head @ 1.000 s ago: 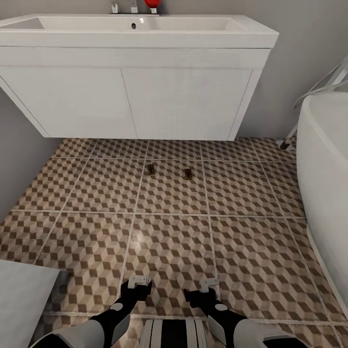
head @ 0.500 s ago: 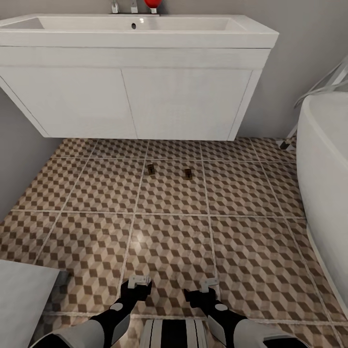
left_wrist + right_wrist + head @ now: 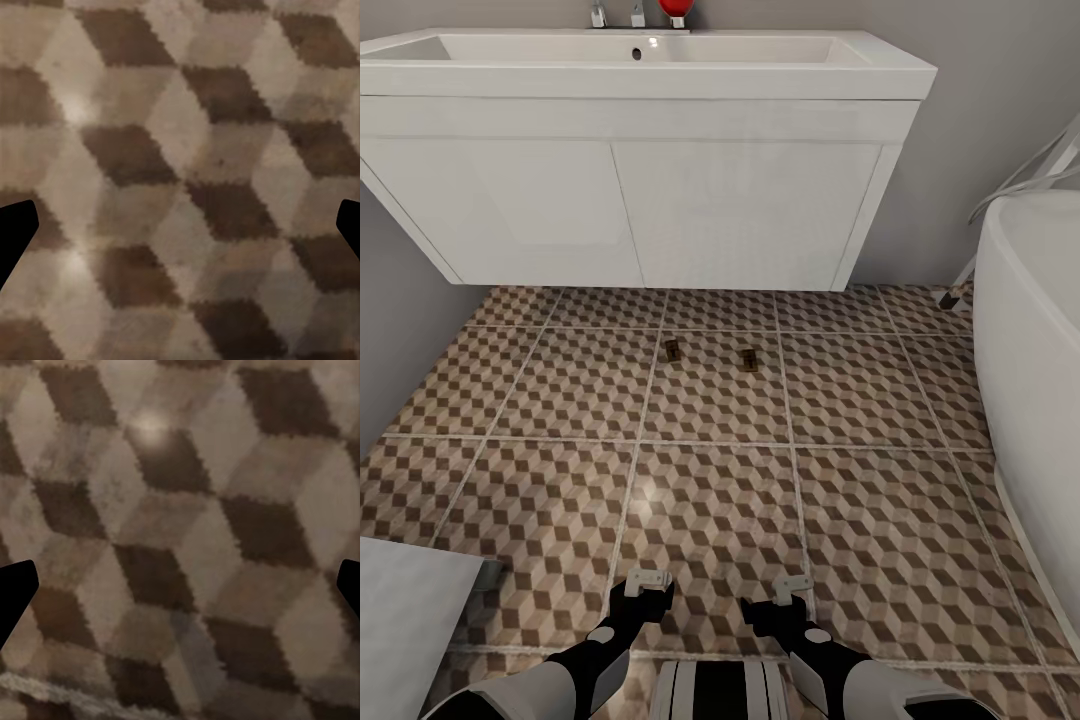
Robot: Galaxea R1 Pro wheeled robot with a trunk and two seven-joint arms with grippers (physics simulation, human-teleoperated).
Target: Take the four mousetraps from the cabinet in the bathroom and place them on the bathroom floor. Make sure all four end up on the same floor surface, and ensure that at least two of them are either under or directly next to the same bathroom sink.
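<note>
1. We face the white sink (image 3: 650, 62), a wide basin with a chrome tap (image 3: 617, 14) and a red object (image 3: 676, 9) at its back edge, set on a white two-door vanity (image 3: 630, 210).
2. Two mousetraps lie on the bathroom floor (image 3: 710, 520) in front of the vanity, not under it: the left mousetrap (image 3: 672, 350) and the right mousetrap (image 3: 748, 360), near each other but apart, both on the same tile just forward of the vanity's middle.
3. A white bathtub (image 3: 1030, 330) stands to the sink's right, with a white metal frame (image 3: 1025, 180) behind it against the grey wall.
4. A pale grey surface (image 3: 405, 610) juts in well forward of the sink's left end.
5. The left gripper (image 3: 645, 583) and the right gripper (image 3: 788, 590) hang low over the tiles, well short of the mousetraps, each pointing down at the floor.
6. In the left wrist view the dark fingertips (image 3: 13, 236) sit at opposite edges, spread wide, with bare cube-pattern tile between them.
7. The right wrist view matches: fingertips (image 3: 15, 600) wide apart, nothing held, tile and a pale grout line (image 3: 60, 690) below.
</note>
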